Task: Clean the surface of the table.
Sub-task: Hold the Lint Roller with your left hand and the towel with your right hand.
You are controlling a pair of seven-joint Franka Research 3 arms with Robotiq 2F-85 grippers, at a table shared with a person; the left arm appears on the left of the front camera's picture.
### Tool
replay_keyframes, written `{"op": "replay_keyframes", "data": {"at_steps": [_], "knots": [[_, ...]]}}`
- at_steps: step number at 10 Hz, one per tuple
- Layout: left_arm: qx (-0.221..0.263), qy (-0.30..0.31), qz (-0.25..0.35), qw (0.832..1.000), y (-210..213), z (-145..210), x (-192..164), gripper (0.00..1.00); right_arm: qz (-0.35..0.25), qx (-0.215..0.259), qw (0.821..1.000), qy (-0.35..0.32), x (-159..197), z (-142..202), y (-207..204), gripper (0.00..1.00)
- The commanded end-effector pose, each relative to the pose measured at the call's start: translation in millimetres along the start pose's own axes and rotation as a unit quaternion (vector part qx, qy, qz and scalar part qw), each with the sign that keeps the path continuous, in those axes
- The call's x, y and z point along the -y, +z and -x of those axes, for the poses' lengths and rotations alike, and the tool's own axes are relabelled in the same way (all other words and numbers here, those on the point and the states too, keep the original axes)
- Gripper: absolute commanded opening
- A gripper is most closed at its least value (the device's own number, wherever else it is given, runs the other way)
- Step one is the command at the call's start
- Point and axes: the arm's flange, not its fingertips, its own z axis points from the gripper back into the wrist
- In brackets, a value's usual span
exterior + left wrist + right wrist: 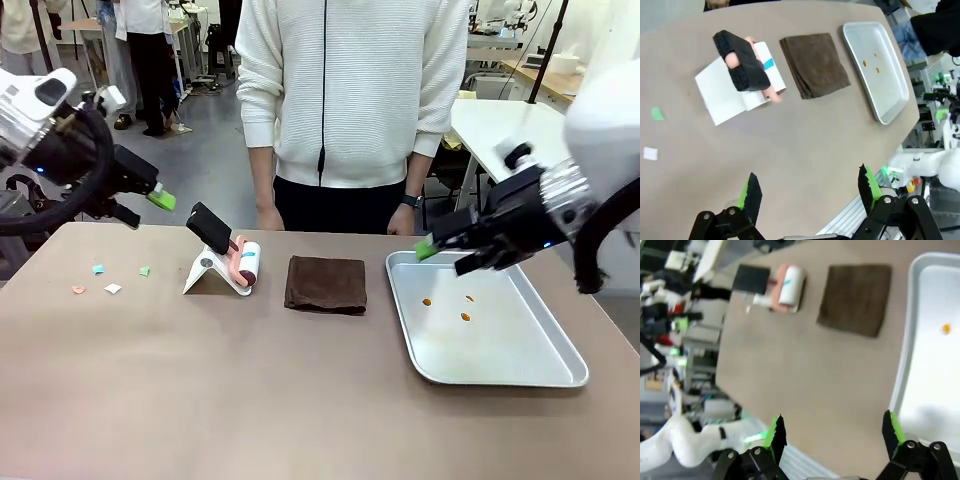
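Note:
The taupe-brown table (pixel 250 390) (pixel 805 135) (pixel 805 365) spreads across the front view. Small paper scraps (pixel 112 288) (pixel 650 153) lie on its left part. A lint roller (pixel 243 263) (pixel 747 65) (pixel 785 287) with a black handle rests on a white stand left of centre. Beside it lies a folded brown cloth (pixel 325 284) (pixel 815 64) (pixel 857 297). My left gripper (pixel 160 198) (pixel 807 192) hangs open above the table's far left corner. Over the steel tray's far edge my right gripper (pixel 428 247) (pixel 832 432) is open and holds nothing.
A shiny steel tray (pixel 505 350) (pixel 875 95) (pixel 912 370) with a few orange crumbs (pixel 465 316) lies at the right. A person in a white top (pixel 350 90) stands at the far edge, hands down by the table. White tables stand behind at the right.

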Motion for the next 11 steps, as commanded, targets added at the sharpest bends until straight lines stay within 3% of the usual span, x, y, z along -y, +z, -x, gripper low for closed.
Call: {"op": "replay_keyframes", "data": {"at_steps": [1,3,7,8,11], "knots": [[0.008,0.005,-0.008,1.0,2,-4,2,1.0,-0.044,-0.095,0.994,-0.025,4,-33,-18,1.0],[0.003,0.004,-0.002,1.0,-2,-3,5,1.0,-0.055,-0.136,0.989,-0.032,2,-53,-40,1.0],[-0.006,0.016,0.003,1.0,-9,-7,1,1.0,-0.024,-0.083,0.992,-0.096,8,-65,-68,1.0],[-0.003,-0.001,-0.001,1.0,-6,-1,1,1.0,-0.052,-0.113,0.991,-0.054,12,-62,-60,1.0],[-0.003,-0.001,-0.001,1.0,-6,-1,1,1.0,-0.046,-0.103,0.991,-0.069,12,-64,-64,1.0]]}}
